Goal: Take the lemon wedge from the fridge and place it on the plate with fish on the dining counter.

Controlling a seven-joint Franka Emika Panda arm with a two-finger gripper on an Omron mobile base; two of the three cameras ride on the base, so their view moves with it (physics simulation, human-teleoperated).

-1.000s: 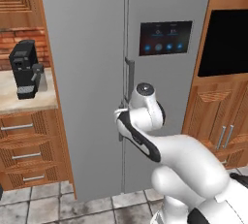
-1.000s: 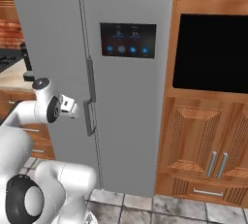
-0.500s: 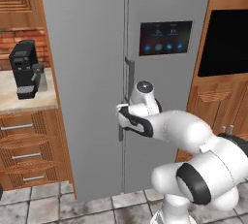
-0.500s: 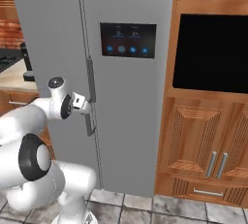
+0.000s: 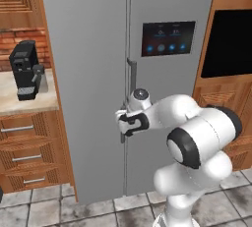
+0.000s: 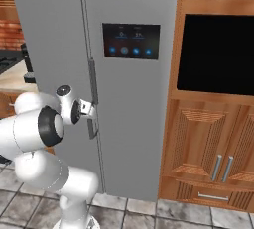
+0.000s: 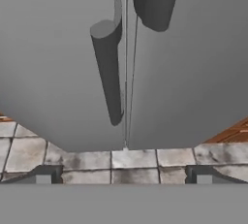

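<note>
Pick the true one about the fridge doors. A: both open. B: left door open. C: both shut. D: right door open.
C: both doors of the fridge sit flush along the middle seam, and the open gripper is at the handles, gripping nothing.

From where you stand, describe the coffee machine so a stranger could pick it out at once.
Find the tall grey fridge. To its left a pale counter sits on wooden drawers, before a brick wall. The coffee machine stands there: a small black box with a spout, the one dark thing on that counter.
</note>
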